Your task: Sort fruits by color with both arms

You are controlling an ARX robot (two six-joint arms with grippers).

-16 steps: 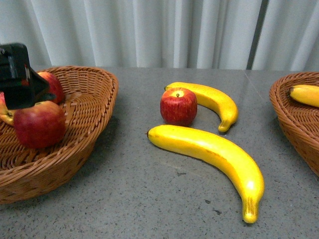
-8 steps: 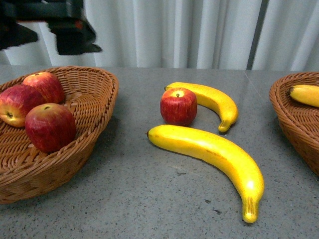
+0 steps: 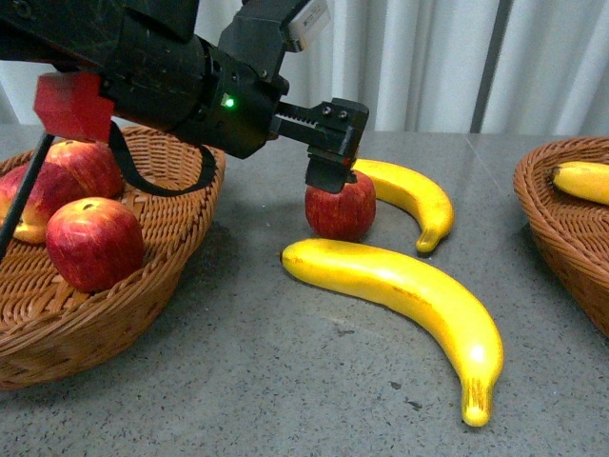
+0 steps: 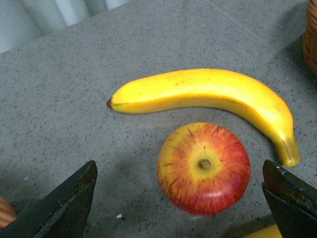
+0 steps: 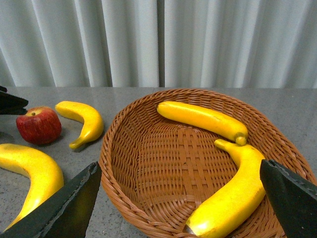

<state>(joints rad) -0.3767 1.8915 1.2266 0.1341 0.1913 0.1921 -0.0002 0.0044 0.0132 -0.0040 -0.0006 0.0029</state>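
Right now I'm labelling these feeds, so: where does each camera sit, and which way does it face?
Front: on the body, facing forward over the table; the left arm shows, its left hand over the loose apple.
Left wrist: on that arm, looking down at that apple and the small banana; open left fingers frame it.
Right wrist: on the opposite wrist, facing the banana basket and curtain; open right fingers frame it.
Shared: all three see the loose apple and small banana.
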